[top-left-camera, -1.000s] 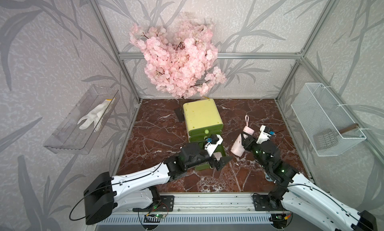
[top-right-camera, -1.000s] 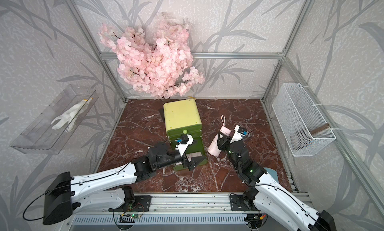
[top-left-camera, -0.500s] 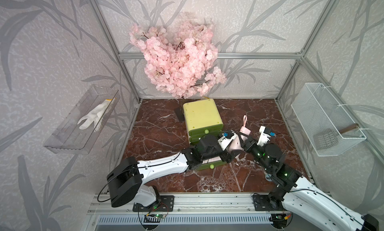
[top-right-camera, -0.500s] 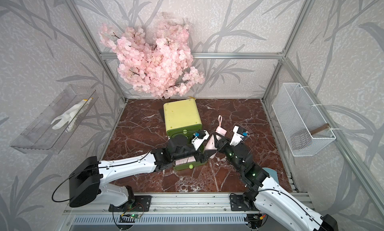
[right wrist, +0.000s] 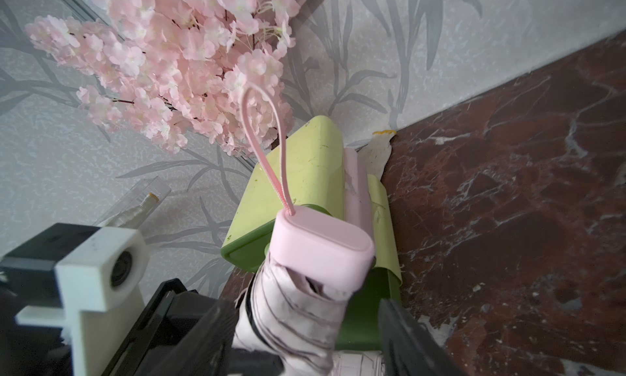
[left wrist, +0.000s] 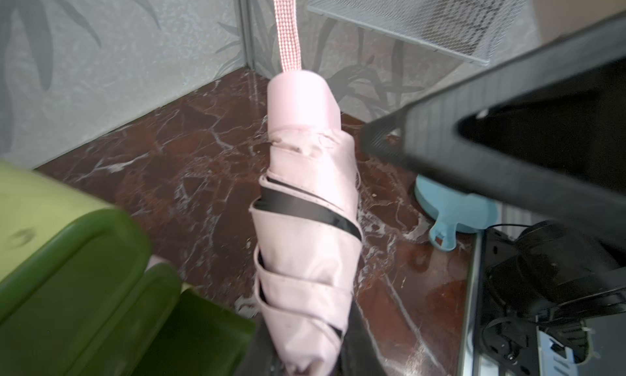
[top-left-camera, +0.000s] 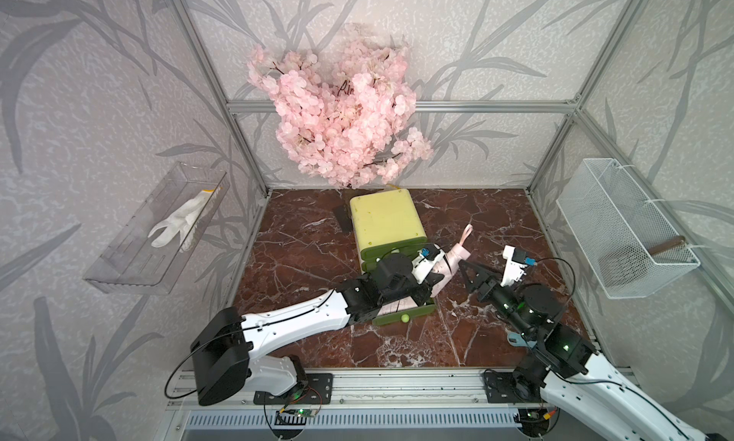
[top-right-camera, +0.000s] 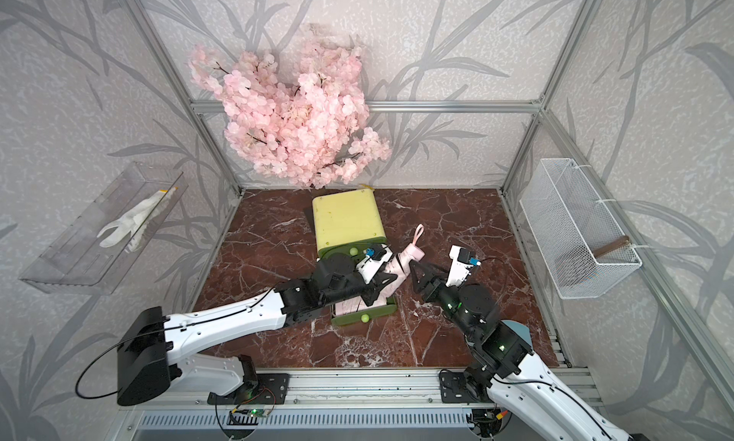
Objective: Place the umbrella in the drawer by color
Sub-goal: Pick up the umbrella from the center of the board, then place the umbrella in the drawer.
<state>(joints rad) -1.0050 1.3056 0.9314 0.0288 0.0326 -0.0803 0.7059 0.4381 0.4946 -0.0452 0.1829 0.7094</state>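
Clamping umbrella (top-left-camera: 452, 265), left claw (top-left-camera: 431, 286), at drawer (top-left-camera: 391, 320) edge

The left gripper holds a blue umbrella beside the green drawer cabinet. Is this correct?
No. The umbrella is pink, not blue; the left wrist view shows it. The left gripper does hold it beside the green drawer cabinet.
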